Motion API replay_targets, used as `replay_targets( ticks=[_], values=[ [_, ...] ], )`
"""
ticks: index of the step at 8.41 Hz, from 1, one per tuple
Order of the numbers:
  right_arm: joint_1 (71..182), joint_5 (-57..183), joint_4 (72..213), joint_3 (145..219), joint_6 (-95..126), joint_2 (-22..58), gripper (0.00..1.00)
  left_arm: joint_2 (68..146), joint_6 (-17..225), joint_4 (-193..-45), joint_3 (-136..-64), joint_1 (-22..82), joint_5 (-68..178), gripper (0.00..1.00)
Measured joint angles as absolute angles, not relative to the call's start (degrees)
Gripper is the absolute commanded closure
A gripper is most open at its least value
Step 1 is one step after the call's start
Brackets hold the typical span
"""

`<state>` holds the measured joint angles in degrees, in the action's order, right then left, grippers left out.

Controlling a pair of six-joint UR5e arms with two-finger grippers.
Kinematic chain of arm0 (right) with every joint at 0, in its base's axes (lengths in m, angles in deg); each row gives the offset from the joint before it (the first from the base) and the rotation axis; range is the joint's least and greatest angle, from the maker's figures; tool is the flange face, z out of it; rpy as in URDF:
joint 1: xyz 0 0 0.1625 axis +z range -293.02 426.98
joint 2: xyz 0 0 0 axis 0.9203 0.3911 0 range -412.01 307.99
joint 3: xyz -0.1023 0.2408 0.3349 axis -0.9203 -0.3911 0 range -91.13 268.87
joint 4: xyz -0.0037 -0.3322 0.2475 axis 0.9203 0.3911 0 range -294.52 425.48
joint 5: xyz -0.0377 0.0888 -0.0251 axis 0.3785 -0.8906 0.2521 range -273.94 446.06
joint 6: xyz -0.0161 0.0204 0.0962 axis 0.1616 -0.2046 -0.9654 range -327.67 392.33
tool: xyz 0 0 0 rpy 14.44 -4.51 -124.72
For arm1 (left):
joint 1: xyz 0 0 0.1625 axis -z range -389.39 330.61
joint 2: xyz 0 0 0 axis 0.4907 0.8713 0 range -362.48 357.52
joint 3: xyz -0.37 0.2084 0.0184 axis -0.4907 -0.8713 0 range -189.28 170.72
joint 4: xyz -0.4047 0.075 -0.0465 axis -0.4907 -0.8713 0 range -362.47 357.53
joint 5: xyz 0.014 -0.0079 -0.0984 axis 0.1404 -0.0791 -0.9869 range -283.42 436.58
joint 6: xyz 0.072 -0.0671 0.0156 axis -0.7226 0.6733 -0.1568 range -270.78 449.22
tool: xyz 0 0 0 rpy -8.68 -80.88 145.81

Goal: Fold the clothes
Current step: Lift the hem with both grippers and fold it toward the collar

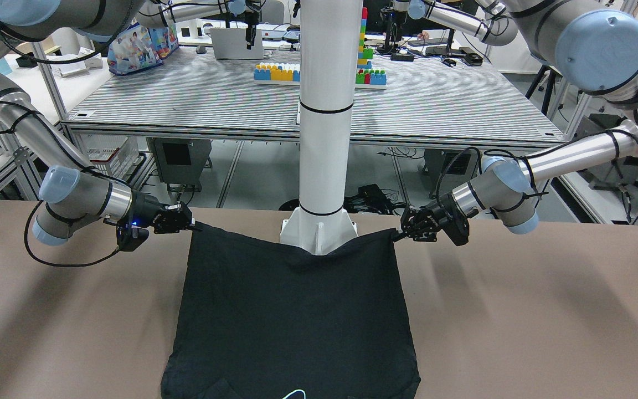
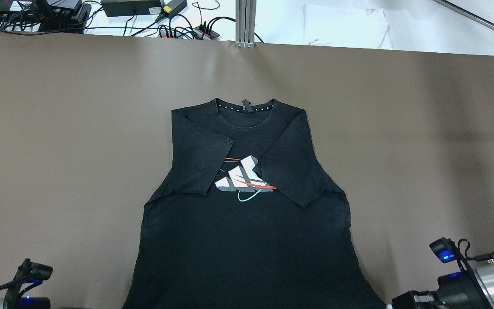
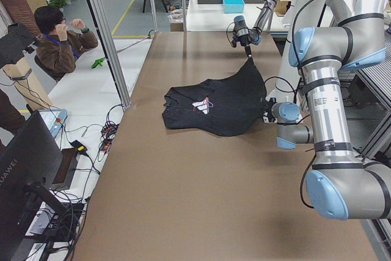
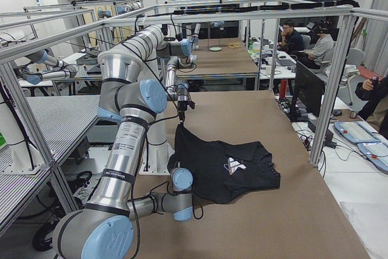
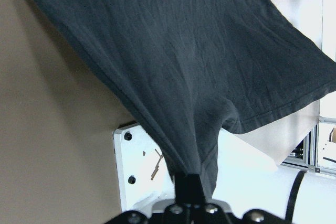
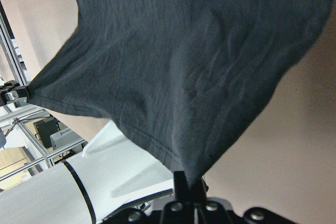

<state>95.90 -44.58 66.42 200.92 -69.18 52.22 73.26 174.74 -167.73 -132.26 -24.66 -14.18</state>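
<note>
A matte brown counter fills the workspace, with a tangle of black cables and power strips along its far edge. A tall white round pillar rises from a white base plate at the robot's edge of the counter. Behind it stands a grey ribbed bench carrying coloured toy building blocks. The side views show an aluminium-framed hall with more benches, a dark monitor and a seated person in a brown jacket beside the counter.

A black knit short-sleeved T-shirt with a white, red and turquoise chest print lies at the middle of the counter, collar toward the far edge. Both sleeves are folded inward over the chest. Its hem end, toward the robot, is raised off the counter at both corners and sags between them over the pillar's base plate.

The left arm reaches in low, and the left jaws are pressed together on one hem corner; the wrist view shows the fabric gathered into a pinch between the dark fingers. The right arm mirrors it on the other side, and the right jaws are likewise closed tight on the opposite hem corner, cloth bunched at the fingers.
</note>
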Motion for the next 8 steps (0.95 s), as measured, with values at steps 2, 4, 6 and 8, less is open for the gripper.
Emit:
replay_targets(
  ticks=[2, 4, 6, 8],
  values=[
    [102.6, -45.1, 66.8, 197.7, -69.0, 47.2, 1.00, 75.8, 175.5, -163.6, -132.2, -14.3, -20.6, 1.00],
    [109.8, -45.4, 70.3, 196.4, -69.0, 42.5, 1.00, 81.3, 176.9, -155.0, -132.1, -2.4, -29.8, 1.00],
    [115.0, -45.5, 74.5, 194.1, -68.4, 37.3, 1.00, 89.5, 177.3, -143.1, -131.6, 7.9, -36.5, 1.00],
    [118.1, -45.0, 77.6, 189.7, -64.5, 32.7, 1.00, 97.3, 177.2, -135.4, -127.1, 14.2, -38.4, 1.00]
  ],
)
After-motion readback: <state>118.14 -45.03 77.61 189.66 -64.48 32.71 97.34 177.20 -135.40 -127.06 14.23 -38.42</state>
